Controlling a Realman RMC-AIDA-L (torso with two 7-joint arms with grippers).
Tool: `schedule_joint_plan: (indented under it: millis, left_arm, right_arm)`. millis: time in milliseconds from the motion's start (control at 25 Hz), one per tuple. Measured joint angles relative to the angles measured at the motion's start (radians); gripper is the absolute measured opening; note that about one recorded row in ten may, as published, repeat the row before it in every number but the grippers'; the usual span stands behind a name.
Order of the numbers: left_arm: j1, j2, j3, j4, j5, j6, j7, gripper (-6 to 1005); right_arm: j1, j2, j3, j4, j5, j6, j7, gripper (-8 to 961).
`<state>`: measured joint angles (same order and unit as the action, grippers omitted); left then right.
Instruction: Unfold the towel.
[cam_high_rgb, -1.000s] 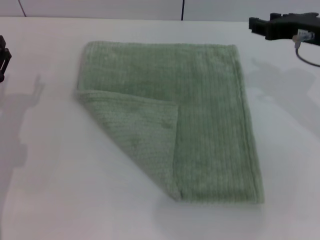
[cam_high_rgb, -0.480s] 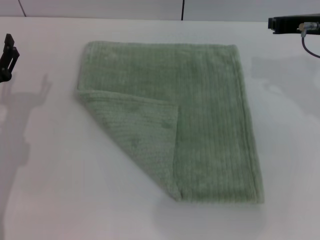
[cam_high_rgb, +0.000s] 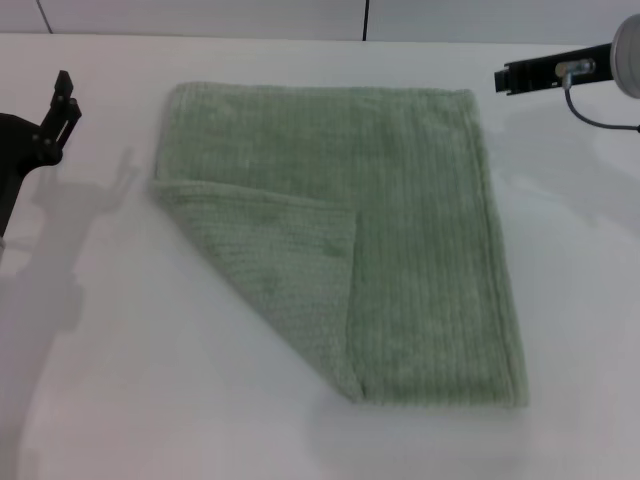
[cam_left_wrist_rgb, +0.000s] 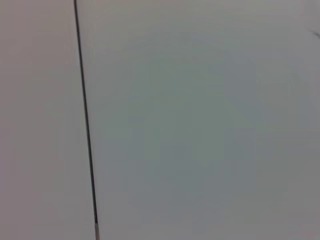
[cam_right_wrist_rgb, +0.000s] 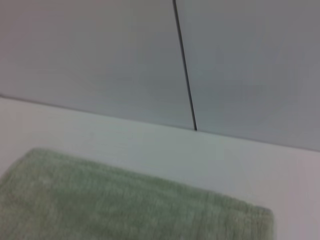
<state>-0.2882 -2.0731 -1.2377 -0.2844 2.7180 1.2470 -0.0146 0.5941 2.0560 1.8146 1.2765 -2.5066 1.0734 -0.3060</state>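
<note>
The pale sage-green towel (cam_high_rgb: 400, 230) lies flat on the white table (cam_high_rgb: 120, 380) in the head view, with its near-left corner (cam_high_rgb: 285, 265) folded over onto itself as a triangle. The right wrist view shows the towel's (cam_right_wrist_rgb: 125, 210) far edge against the table. My left gripper (cam_high_rgb: 55, 115) hovers off the towel's far-left corner, well apart from the cloth. My right gripper (cam_high_rgb: 520, 78) hangs just beyond the far-right corner, above the table.
A grey wall with a dark vertical seam (cam_high_rgb: 366, 20) runs behind the table; the wall seam (cam_left_wrist_rgb: 85, 115) fills the left wrist view. A grey cable (cam_high_rgb: 590, 112) loops off the right arm.
The left gripper has come in from the left edge toward the towel. The right arm has turned and its tip has reached left again toward the far-right corner.
</note>
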Motion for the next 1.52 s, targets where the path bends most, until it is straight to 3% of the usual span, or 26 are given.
schedule_joint_plan:
  millis: [520, 1000, 1520]
  left_arm:
    - [-0.003, 0.003, -0.009, -0.001, -0.007, 0.0, -0.028, 822]
    - [-0.027, -0.002, 0.031, -0.014, -0.001, 0.001, -0.031, 822]
    - [-0.025, 0.004, 0.105, -0.147, 0.004, -0.163, -0.023, 821]
  right_arm:
    - [0.024, 0.001, 0.029, -0.034, -0.001, -0.035, -0.025, -1]
    - [0.203, -0.016, 0.038, -0.278, -0.086, -0.078, -0.024, 0]
    - [0.219, -0.006, 0.029, -0.386, -0.017, -0.14, -0.064, -1]
